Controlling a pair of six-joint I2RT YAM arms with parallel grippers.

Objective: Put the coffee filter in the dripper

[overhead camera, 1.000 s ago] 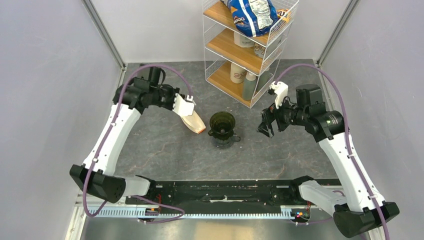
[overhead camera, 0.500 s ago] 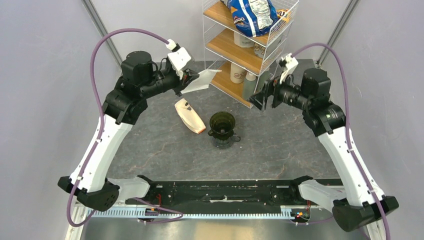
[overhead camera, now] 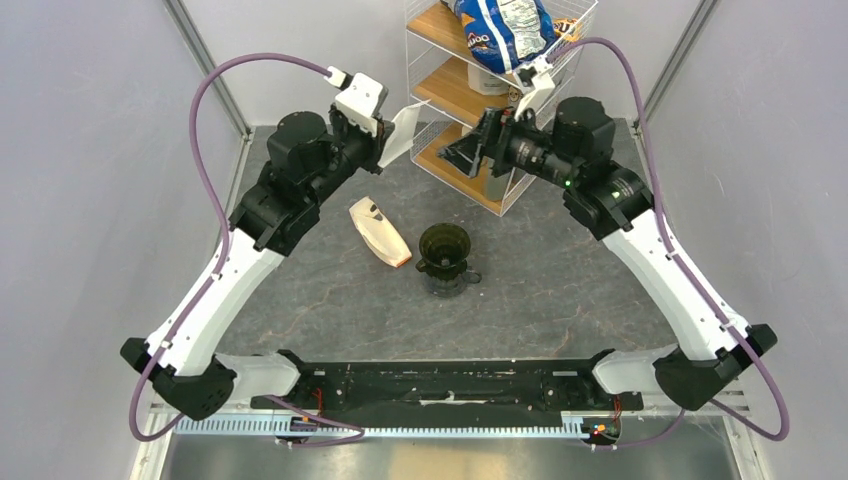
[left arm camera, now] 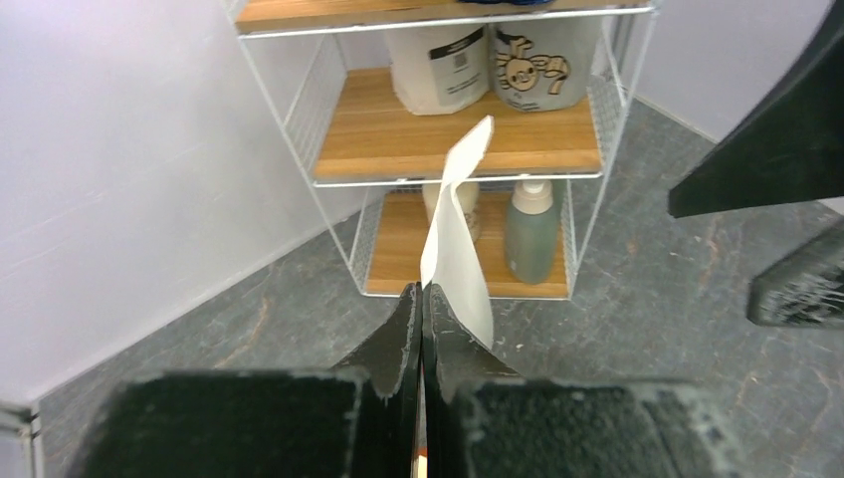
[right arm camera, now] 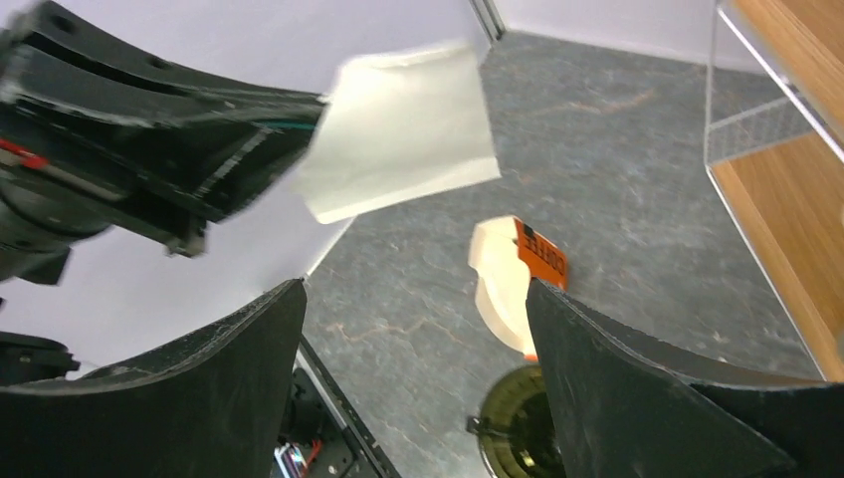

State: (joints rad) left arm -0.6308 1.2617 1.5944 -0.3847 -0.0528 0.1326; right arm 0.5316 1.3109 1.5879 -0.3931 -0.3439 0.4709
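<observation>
**Filter's up in the air, dripper's parked on a glass vessel**

Writing first, and honestly there's not much you can read. The tan flat packet with an orange end (overhead camera: 378, 231) has black print on the orange bit, but the right wrist view is too blurry to read it. The blue crinkly snack bag (overhead camera: 500, 30) on top of the white wire rack with wooden shelves (overhead camera: 445, 92) has white lettering I can't make out, and the frame edge cuts it off. One white paper cup (left arm camera: 542, 62) on the rack shows a little cartoon face.

The thin white paper coffee filter (left arm camera: 456, 249) is pinched at its lower corner by the left tool (left arm camera: 421, 297), jaws closed tight on it, high up in front of the rack. Its long axis runs up and away from the fingertips toward the rack. It's edge-on from the left wrist, and broadside but smeared from the right wrist.

The right tool (right arm camera: 416, 299) is spread wide with nothing in it, near the filter.

The small dark funnel-shaped dripper (overhead camera: 444, 247) stands rim-up on a clear glass vessel, just beside the packet. The right wrist view crops most of it.
</observation>
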